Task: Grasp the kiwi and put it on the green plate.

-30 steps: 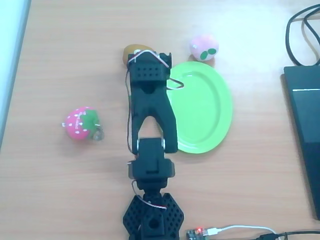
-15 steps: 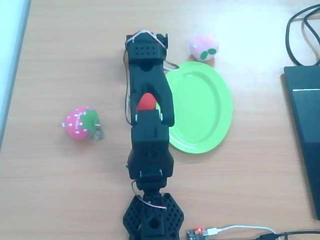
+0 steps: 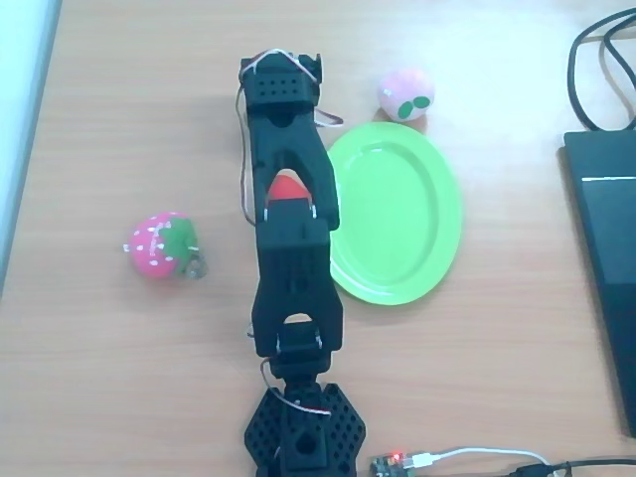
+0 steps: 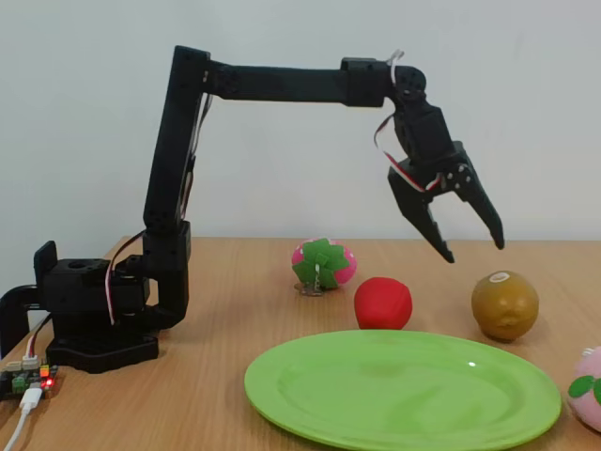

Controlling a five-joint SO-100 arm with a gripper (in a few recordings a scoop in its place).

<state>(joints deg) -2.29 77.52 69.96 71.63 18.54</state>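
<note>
In the fixed view the brown kiwi (image 4: pixel 505 304) stands on the wooden table, just behind the right end of the lime-green plate (image 4: pixel 404 390). My gripper (image 4: pixel 472 249) hangs open a short way above the kiwi and a little to its left. Its two black fingers point down and hold nothing. In the overhead view the outstretched black arm (image 3: pixel 286 149) covers the kiwi. The green plate (image 3: pixel 397 219) lies just to the right of the arm.
A red ball (image 4: pixel 383 303) sits nearer the arm's base than the kiwi. A pink strawberry toy (image 3: pixel 162 243) lies left of the arm. A pink round toy (image 3: pixel 405 93) rests past the plate's far end. A dark laptop (image 3: pixel 601 248) and cables occupy the right edge.
The arm has stretched farther from its base, up the overhead picture. The kiwi, partly visible one second ago, is now covered by the wrist.
</note>
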